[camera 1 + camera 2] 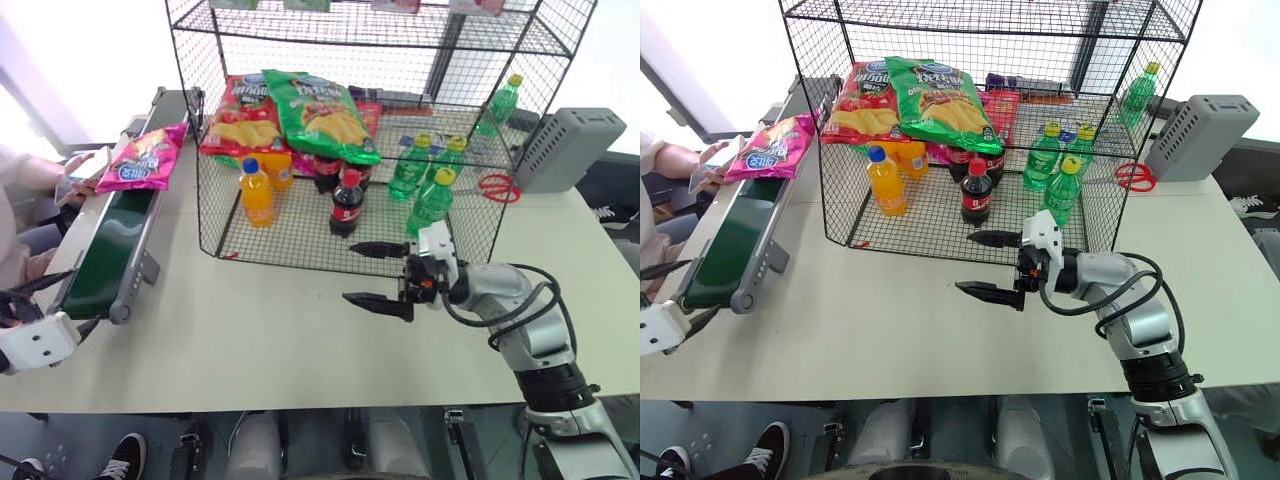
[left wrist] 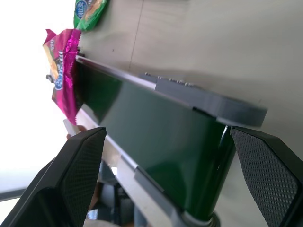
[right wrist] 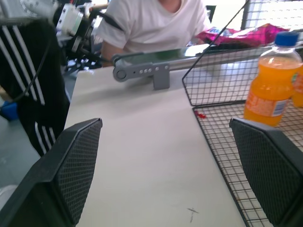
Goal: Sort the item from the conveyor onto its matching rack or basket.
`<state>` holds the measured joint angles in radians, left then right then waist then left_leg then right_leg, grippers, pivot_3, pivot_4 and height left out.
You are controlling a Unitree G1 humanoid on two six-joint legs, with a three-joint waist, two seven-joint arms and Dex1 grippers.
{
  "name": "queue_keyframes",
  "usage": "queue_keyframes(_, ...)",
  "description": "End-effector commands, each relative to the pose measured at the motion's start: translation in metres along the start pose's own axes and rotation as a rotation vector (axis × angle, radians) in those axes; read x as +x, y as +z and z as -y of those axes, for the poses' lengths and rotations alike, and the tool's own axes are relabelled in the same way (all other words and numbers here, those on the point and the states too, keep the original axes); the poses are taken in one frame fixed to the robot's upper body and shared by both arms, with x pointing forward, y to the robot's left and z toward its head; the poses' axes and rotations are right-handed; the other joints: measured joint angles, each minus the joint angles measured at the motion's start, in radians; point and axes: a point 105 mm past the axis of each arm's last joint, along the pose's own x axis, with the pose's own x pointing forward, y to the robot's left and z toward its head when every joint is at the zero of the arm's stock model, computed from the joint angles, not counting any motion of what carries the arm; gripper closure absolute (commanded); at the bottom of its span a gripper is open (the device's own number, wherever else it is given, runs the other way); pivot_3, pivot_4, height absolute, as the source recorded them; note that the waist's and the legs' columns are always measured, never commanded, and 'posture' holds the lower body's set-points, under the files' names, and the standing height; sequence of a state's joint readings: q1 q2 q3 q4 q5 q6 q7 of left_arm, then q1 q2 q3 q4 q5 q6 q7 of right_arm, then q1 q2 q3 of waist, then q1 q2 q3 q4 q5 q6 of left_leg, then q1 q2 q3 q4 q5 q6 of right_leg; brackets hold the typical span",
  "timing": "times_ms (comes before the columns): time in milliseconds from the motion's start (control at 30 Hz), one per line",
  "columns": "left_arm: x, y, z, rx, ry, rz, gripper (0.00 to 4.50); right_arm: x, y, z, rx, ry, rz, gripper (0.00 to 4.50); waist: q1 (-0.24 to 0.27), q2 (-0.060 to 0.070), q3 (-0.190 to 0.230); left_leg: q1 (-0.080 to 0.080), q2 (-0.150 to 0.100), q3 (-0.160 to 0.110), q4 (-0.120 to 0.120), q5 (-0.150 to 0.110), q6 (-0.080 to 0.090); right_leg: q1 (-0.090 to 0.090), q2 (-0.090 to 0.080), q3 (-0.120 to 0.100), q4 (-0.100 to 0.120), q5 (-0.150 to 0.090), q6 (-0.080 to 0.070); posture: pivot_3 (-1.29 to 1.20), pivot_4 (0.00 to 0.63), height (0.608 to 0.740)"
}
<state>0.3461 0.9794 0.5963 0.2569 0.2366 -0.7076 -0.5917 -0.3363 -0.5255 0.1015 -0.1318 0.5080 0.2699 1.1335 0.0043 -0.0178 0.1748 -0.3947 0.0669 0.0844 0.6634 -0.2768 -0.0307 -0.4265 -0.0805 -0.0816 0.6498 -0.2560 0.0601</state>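
The item, a magenta-pink chip bag (image 1: 143, 160) with a blue oval logo, lies on the far end of the conveyor (image 1: 108, 245), a dark green belt in a grey frame at the table's left edge. The big black wire rack (image 1: 290, 235) stands at the back of the table. My left gripper (image 1: 85, 297) is open at the conveyor's near end, with the belt's end (image 2: 156, 142) between its fingers and the bag (image 2: 64, 80) far beyond. My right gripper (image 1: 350, 272) is open and empty, held level and pointing left just in front of the rack's lower front edge.
On the rack lie a green chip bag (image 1: 320, 112) and a red chip bag (image 1: 240, 118), with orange (image 1: 255, 192), cola (image 1: 346, 203) and green bottles (image 1: 431, 195). A grey box (image 1: 568, 148) and red scissors (image 1: 497, 186) sit at right. A person (image 3: 151, 21) sits by the conveyor.
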Motion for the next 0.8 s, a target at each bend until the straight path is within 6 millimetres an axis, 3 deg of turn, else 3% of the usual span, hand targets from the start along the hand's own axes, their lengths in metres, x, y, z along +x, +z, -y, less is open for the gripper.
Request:
queue_keyframes(33, -0.009, -0.004, -0.022, 0.093, 0.104, -0.028, 0.00, 0.003, 0.011, 0.004, -0.072, 0.004, 0.024, 0.00, -0.001, 0.000, 0.000, 0.000, 0.000, 0.001, 0.000, 0.000, 0.000, 0.000, 0.000, 0.000, 0.000, 0.000, 0.000, 0.00, 0.150, 0.740)
queue_keyframes(233, -0.010, -0.013, -0.016, 0.117, 0.096, -0.064, 0.00, -0.006, 0.013, 0.017, -0.096, -0.029, 0.017, 0.00, -0.001, 0.000, 0.000, 0.000, 0.000, 0.001, 0.000, 0.000, 0.000, -0.001, 0.000, 0.000, 0.000, 0.000, 0.000, 0.00, 0.150, 0.740)
queue_keyframes(800, 0.008, -0.010, -0.015, 0.091, 0.120, -0.049, 0.00, -0.004, 0.017, 0.019, -0.121, -0.009, 0.024, 0.00, -0.004, 0.000, 0.000, 0.000, 0.000, 0.001, -0.001, 0.000, 0.000, -0.001, 0.000, 0.000, 0.000, 0.000, 0.000, 0.00, 0.150, 0.740)
